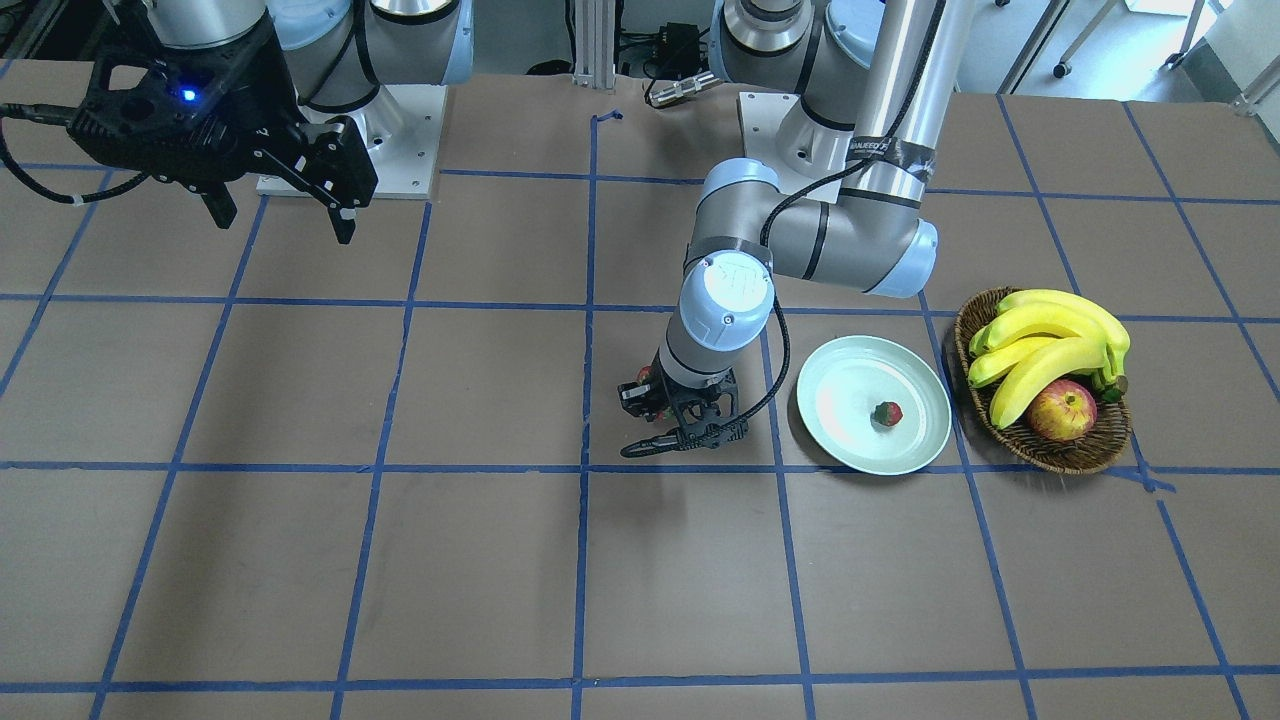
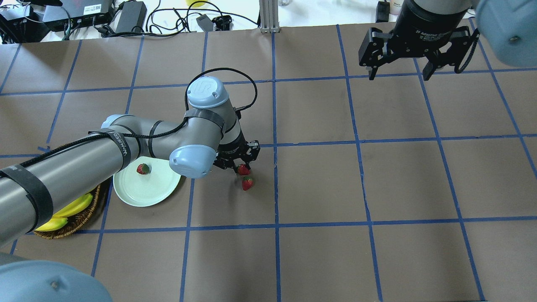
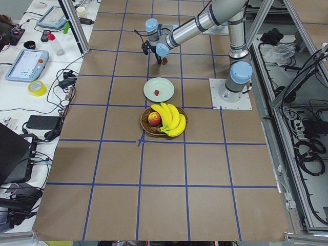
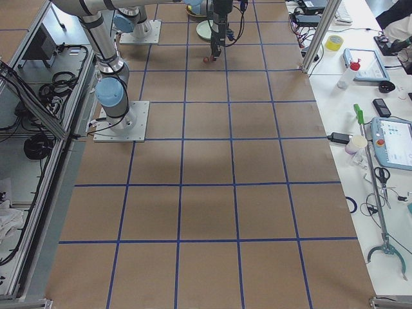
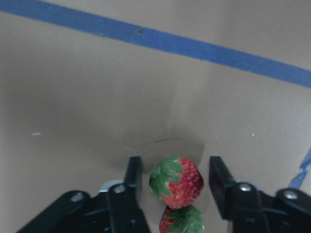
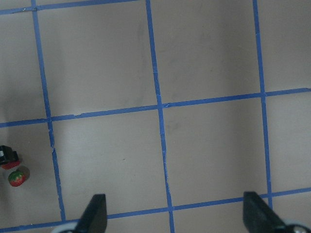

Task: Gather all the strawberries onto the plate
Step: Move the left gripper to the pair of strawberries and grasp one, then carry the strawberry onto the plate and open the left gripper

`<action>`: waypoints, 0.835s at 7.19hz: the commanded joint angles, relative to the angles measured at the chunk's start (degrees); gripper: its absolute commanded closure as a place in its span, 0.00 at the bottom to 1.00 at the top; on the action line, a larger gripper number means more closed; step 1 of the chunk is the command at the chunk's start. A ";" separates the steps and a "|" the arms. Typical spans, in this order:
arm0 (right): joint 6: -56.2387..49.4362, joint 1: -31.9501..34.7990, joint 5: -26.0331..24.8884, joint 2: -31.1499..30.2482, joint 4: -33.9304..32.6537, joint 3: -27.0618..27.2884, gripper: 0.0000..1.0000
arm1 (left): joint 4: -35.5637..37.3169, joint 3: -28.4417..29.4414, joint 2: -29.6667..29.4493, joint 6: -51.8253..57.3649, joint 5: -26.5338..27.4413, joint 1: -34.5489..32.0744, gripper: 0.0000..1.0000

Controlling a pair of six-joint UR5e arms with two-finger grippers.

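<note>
Straddling a strawberry [image 5: 176, 181], left end effector [image 5: 175, 187], fingers apart

One strawberry [image 2: 143, 168] on plate [image 2: 138, 191]; two strawberries [image 2: 245, 176] on table beside it.

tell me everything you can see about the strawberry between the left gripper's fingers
The strawberry is small and red with a bumpy skin and a green leafy cap turned toward the wrist camera. It lies on the brown paper-covered table, not on the plate. The left gripper straddles it, open, with a gap on each side, so nothing grips it yet. A second strawberry lies right next to it; whether they touch is unclear.
</note>
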 commanded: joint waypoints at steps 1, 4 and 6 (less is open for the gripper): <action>0.03 0.02 0.00 0.00 0.00 0.03 0.00 | -0.63 3.09 0.35 0.39 0.56 0.09 1.00; -0.06 -0.06 0.00 0.00 0.00 0.03 0.00 | -8.67 8.87 2.46 11.99 1.00 8.05 1.00; 0.03 0.02 0.00 -0.09 0.09 0.03 0.00 | -13.62 9.17 3.95 22.23 7.58 12.72 1.00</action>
